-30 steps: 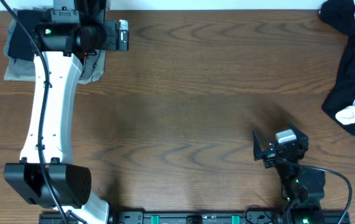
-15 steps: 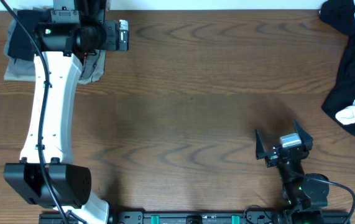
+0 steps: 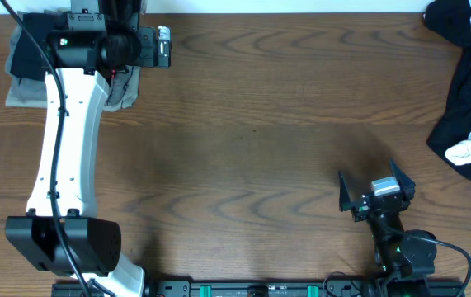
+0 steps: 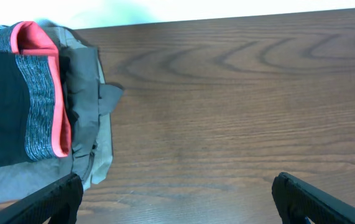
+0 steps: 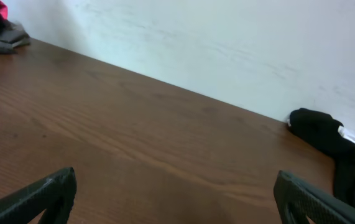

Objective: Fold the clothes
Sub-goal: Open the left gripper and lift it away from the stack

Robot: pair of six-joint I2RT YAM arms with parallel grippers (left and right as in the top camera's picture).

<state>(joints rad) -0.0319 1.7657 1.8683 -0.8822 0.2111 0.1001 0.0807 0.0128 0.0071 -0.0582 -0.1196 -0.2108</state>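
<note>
While spread wide, gripping nothing: left gripper (image 4: 176,202), right gripper (image 5: 176,199); folded black fabric garment (image 4: 3,118) lying lengthwise left-to-right, grey-and-coral band alongside.

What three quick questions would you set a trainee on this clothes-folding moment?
1. True or false: the right gripper is closed on a garment.
2. Multiple choice: in the overhead view, the crumpled black and white heap lies at the table's A) far right corner, B) centre, C) near left corner.
3. Fill in: in the left wrist view, the folded black garment has a grey band edged in ____.

Key: 1 false; it and the left gripper both stand open and empty. 2 A. 3 coral red.
</note>
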